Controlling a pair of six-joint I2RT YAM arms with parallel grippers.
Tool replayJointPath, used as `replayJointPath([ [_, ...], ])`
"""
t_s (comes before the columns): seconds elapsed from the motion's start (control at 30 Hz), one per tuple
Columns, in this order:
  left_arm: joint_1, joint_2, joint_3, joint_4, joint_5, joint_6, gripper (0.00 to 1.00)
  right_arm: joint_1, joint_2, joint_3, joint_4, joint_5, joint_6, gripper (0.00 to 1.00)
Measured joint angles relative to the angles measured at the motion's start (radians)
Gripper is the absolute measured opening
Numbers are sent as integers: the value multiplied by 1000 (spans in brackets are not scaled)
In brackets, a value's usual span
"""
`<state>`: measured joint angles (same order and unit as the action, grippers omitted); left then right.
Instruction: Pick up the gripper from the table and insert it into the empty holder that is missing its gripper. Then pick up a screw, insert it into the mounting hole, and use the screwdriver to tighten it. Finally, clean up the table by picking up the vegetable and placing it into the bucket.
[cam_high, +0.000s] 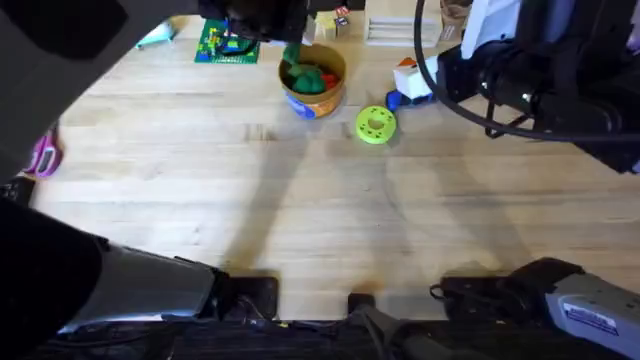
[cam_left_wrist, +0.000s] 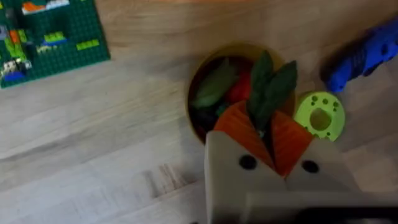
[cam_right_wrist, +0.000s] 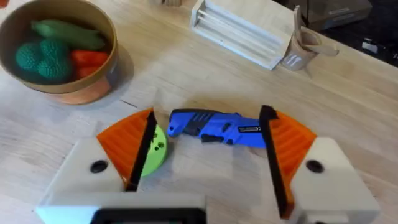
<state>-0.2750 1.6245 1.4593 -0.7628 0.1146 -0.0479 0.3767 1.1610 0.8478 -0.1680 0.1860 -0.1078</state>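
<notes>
My left gripper (cam_left_wrist: 268, 127) is shut on the dark-green leafy vegetable (cam_left_wrist: 271, 84), holding it right above the tan bucket (cam_left_wrist: 198, 118), which holds other green and red toy pieces. In the overhead view the vegetable (cam_high: 292, 54) hangs at the bucket's (cam_high: 314, 100) far rim. My right gripper (cam_right_wrist: 209, 118) is open and low over the table (cam_high: 300, 210). The blue screwdriver (cam_right_wrist: 217, 127) lies on the wood between and just beyond its orange-padded fingers. Both cream holders on each claw carry orange wedges. No loose screw is in view.
A lime-green round disc (cam_high: 375, 124) lies just right of the bucket, next to the screwdriver (cam_high: 395, 98). A green brick baseplate (cam_high: 226, 45) sits at the back left, a white rack (cam_right_wrist: 239, 31) at the back, and pink scissors (cam_high: 44, 155) at the left edge.
</notes>
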Motion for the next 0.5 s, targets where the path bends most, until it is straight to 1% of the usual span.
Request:
replayJointPath([
  [0.07, -11, 3, 0, 42, 3, 4, 18, 0, 0, 0, 0, 0, 0, 991],
  [0.17, -12, 13, 0, 70, 14, 6, 18, 0, 0, 0, 0, 0, 0, 992],
  [0.27, -12, 27, 0, 94, 42, -25, 17, 0, 0, 0, 0, 0, 0, 992],
  [0.3, -13, 32, 0, 94, 50, -47, 17, 0, 0, 0, 0, 0, 0, 991],
  [0.37, -17, 43, 0, 96, 61, -119, 17, 0, 0, 0, 0, 0, 0, 991],
  [0.4, -18, 48, 0, 98, 66, -164, 17, 0, 0, 0, 0, 0, 0, 991],
  [0.5, -22, 75, 0, 106, 76, -329, 17, 0, 0, 0, 0, 0, 0, 991],
])
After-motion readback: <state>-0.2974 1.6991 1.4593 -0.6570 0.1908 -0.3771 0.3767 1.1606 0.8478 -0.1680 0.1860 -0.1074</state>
